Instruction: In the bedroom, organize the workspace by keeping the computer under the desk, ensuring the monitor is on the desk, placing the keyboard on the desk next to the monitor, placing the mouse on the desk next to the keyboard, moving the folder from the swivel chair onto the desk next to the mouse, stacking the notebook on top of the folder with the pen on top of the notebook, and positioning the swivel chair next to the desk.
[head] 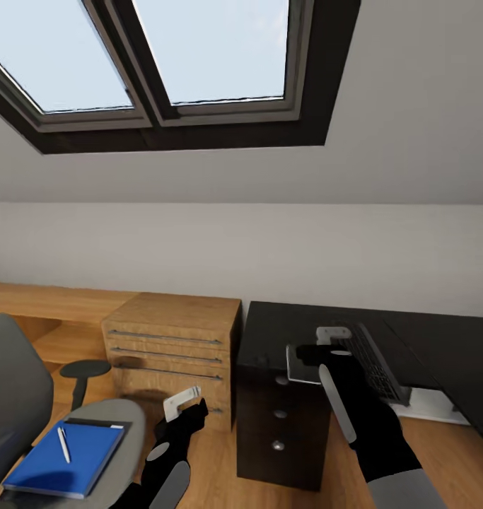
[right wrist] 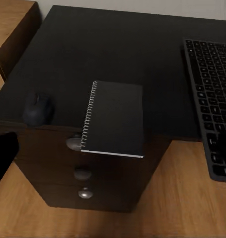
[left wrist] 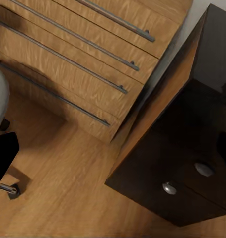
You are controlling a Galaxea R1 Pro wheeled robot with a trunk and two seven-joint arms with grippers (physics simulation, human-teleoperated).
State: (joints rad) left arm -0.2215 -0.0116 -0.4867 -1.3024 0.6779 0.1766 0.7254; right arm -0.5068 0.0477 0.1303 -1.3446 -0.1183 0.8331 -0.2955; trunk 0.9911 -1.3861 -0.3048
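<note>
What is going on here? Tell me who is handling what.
The right pincer hangs open above a small dark-grey spiral notebook jutting over the front edge of the black-topped desk. On that desk lie a small dark rounded mouse and a slim black-keyed keyboard. The flat bright-blue folder lies on the grey swivel chair with a thin white pen on it. The left pincer hangs low by a light-wood drawer chest.

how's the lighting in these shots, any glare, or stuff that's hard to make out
Head view: bright skylights, no glare, soft shadows. Right wrist view: dim; the mouse and notebook barely separate from the black desk. Left wrist view: even light, the drawer handles clearly visible.
</note>
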